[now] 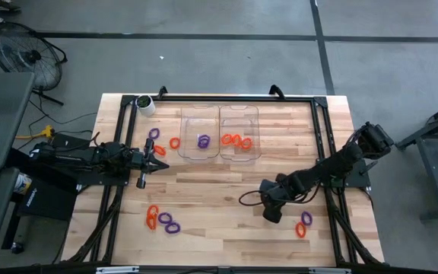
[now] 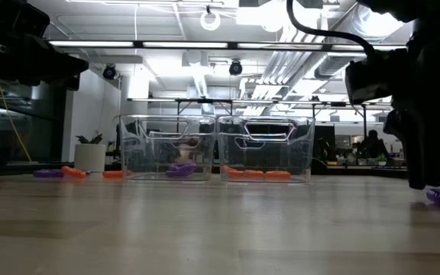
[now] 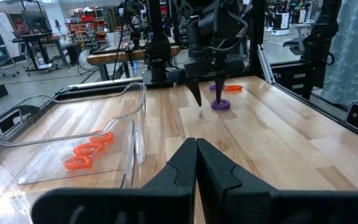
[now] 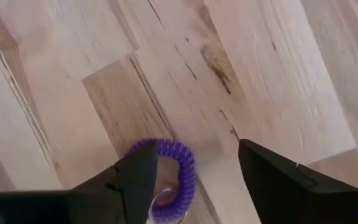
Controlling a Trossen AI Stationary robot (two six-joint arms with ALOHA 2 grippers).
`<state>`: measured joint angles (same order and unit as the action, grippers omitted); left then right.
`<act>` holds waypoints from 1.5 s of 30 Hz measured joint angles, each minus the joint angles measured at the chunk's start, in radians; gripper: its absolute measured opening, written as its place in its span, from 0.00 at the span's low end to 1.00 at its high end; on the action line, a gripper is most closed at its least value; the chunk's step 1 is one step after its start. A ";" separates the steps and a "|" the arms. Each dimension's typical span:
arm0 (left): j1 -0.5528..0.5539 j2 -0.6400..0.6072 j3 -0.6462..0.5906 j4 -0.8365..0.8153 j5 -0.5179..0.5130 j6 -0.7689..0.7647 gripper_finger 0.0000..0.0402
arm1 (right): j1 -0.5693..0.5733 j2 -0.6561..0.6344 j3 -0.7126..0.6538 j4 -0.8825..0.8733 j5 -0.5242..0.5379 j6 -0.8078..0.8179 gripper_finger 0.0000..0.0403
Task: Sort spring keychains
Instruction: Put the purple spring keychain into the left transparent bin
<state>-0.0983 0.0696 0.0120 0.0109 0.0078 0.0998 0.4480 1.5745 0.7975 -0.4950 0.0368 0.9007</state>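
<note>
Pale butcher-block planks make up the counter (image 1: 226,190), framed by black rails over a grey concrete floor.

At the far left corner stands a white pot with a green plant (image 1: 144,104). The left hand (image 1: 158,162) waits at the left side, fingers pressed together with nothing between them, pointing right. Just beyond it lie a purple spring keychain (image 1: 153,133) and an orange one (image 1: 175,142); nearer the front edge sits a mixed cluster (image 1: 162,220) of orange and purple coils.

At the far middle, two clear trays stand side by side. The left tray (image 1: 200,114) holds a purple coil (image 1: 204,141); the right tray (image 1: 239,114) holds several orange coils (image 1: 236,141).

At the front right, the right hand (image 1: 272,213) hangs low over bare wood, fingers spread wide and empty. Its wrist view shows a purple keychain (image 4: 169,177) just beside one finger (image 4: 135,174), not between the two. A purple (image 1: 307,218) and an orange coil (image 1: 301,230) lie on the counter to the right of this hand.

To grasp well, this hand should probably shift sideways until the purple loop's band sits between the fingers, drop until the tips nearly touch wood, then close gently; the springy coil may squirm out if pinched at its edge.
</note>
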 joint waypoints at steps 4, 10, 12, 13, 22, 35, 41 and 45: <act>0.000 0.000 0.000 0.000 0.000 0.000 0.00 | 0.000 0.000 0.000 -0.023 0.002 -0.060 0.52; 0.000 0.000 0.000 0.000 0.000 0.000 0.00 | 0.014 0.000 -0.017 -0.028 -0.004 -0.134 0.48; 0.000 0.000 0.000 0.000 0.000 0.000 0.00 | 0.027 0.000 -0.036 -0.002 -0.008 -0.143 0.49; 0.000 0.000 0.000 0.000 0.000 0.000 0.00 | 0.035 0.000 -0.043 0.009 -0.002 -0.147 0.49; 0.000 0.000 0.000 0.000 0.000 0.000 0.00 | 0.086 0.007 -0.076 0.040 0.084 -0.145 0.50; 0.000 0.000 0.000 0.000 0.000 0.000 0.00 | 0.139 0.076 -0.060 0.047 0.149 -0.183 0.33; 0.000 0.000 0.000 0.000 0.000 0.000 0.00 | 0.139 0.076 -0.060 0.053 0.124 -0.203 0.15; 0.000 0.000 0.000 0.000 0.000 0.000 0.00 | 0.135 0.076 -0.060 0.066 0.107 -0.191 0.03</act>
<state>-0.0983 0.0696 0.0120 0.0113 0.0078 0.0998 0.5827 1.6508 0.7372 -0.4294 0.1434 0.7099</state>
